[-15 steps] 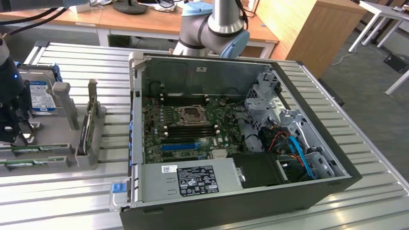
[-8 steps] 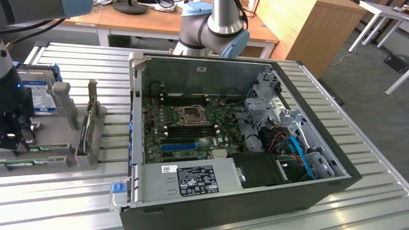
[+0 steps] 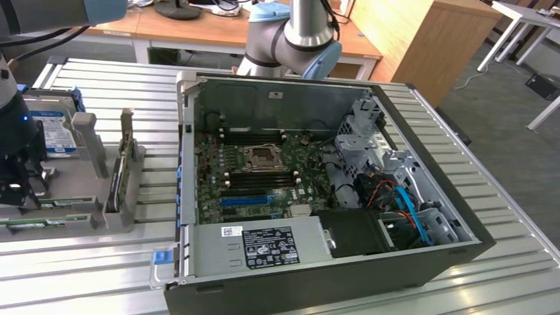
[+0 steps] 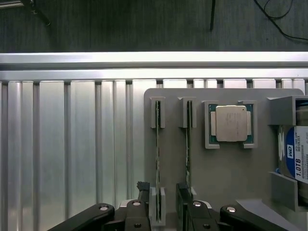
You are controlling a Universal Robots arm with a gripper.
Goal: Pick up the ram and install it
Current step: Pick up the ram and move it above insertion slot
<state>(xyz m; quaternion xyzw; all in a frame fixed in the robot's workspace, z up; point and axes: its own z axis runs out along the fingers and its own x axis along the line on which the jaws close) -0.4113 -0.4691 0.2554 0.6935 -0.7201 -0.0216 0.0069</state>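
Two rams stand on edge in the slotted holders of a grey fixture plate (image 4: 226, 168). They are thin green sticks. In the wrist view my gripper (image 4: 163, 209) is open. Its dark fingers (image 4: 143, 204) straddle the near end of one ram (image 4: 158, 144). The second ram (image 4: 188, 144) runs parallel just outside the other finger. Nothing is held. In the exterior view the gripper (image 3: 20, 187) hangs over the fixture at the exterior view's left, with a green ram (image 3: 39, 222) showing below it. The open computer case (image 3: 188, 164) lies in the middle, its motherboard (image 3: 254, 167) exposed.
On the fixture plate sit a processor chip (image 4: 231, 122) and a hard drive with a blue-and-white label (image 4: 296, 154). Inside the case are a silver power supply (image 3: 262, 246), a blue slot (image 3: 248, 199) and a drive cage with cables (image 3: 394, 190). Everything rests on a ribbed aluminium table (image 4: 72, 144).
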